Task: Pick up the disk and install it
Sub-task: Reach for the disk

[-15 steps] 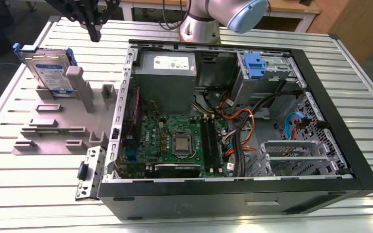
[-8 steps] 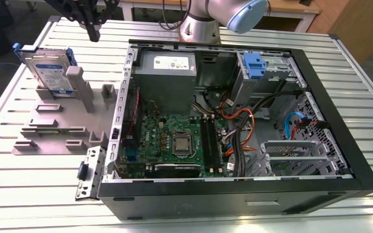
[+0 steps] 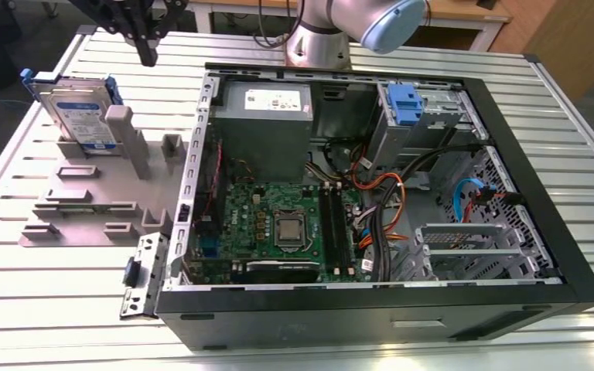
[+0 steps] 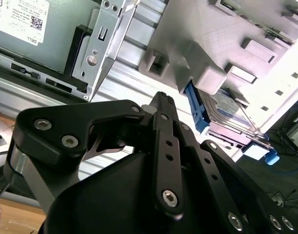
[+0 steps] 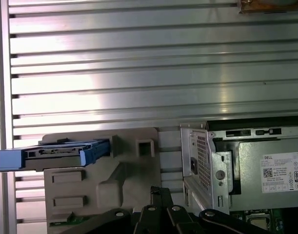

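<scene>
The disk [image 3: 78, 112] is a silver drive with a white-and-blue label and blue rails. It stands on edge in a grey holder [image 3: 90, 201] at the exterior view's left. Both wrist views show it edge-on in that holder [image 4: 222, 109] [image 5: 56, 153]. My black gripper [image 3: 148, 48] hangs above the table behind the disk and a little toward the exterior view's right, apart from it. Its fingers [image 4: 162, 100] are pressed together and hold nothing, and the tips [image 5: 158, 191] point down near the holder's edge.
An open computer case [image 3: 575, 232] lies on the slatted metal table [image 3: 29, 309], with a grey power supply [image 3: 266, 116] and a drive bay holding a blue latch [image 3: 404, 104] at its back. A metal bracket [image 3: 142, 274] lies beside the case's front corner.
</scene>
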You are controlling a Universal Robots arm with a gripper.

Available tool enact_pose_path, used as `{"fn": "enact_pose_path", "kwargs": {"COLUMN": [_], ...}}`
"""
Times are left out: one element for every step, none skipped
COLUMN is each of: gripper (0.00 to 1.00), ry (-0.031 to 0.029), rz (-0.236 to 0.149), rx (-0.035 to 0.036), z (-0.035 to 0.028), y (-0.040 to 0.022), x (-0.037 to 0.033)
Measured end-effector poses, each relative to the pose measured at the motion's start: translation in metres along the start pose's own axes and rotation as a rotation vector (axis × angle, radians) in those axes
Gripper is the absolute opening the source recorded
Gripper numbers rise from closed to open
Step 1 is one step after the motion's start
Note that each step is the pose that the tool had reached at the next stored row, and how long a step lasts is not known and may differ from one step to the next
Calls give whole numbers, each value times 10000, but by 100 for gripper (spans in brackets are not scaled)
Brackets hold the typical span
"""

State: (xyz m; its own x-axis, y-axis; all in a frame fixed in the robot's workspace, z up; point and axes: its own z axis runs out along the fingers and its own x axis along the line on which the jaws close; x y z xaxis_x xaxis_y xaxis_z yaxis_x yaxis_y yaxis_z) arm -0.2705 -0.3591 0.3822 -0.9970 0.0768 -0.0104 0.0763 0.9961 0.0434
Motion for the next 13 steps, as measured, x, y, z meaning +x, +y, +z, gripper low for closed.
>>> {"fn": "enact_pose_path", "kwargs": {"gripper": [11, 11, 11, 11, 11, 11, 11, 11, 11, 11, 11, 11, 11], "ry": [4, 6, 9, 11, 15, 17, 20, 23, 29, 33, 37, 40, 45], "rz": [0, 0, 0, 0, 0, 0, 0, 0, 0, 1, 1, 1, 1], "rx": [1, 1, 1, 1, 1, 1, 1, 1, 1, 3, 3, 3, 3], "z": [1, 3, 4, 6, 7, 9, 11, 12, 13, 14, 15, 17, 18], "y": [1, 3, 4, 5, 6, 7, 9, 10, 11, 13, 14, 15, 17], "x": [3, 6, 10, 15, 20, 26, 32, 38, 44, 51, 58, 65, 71]}}
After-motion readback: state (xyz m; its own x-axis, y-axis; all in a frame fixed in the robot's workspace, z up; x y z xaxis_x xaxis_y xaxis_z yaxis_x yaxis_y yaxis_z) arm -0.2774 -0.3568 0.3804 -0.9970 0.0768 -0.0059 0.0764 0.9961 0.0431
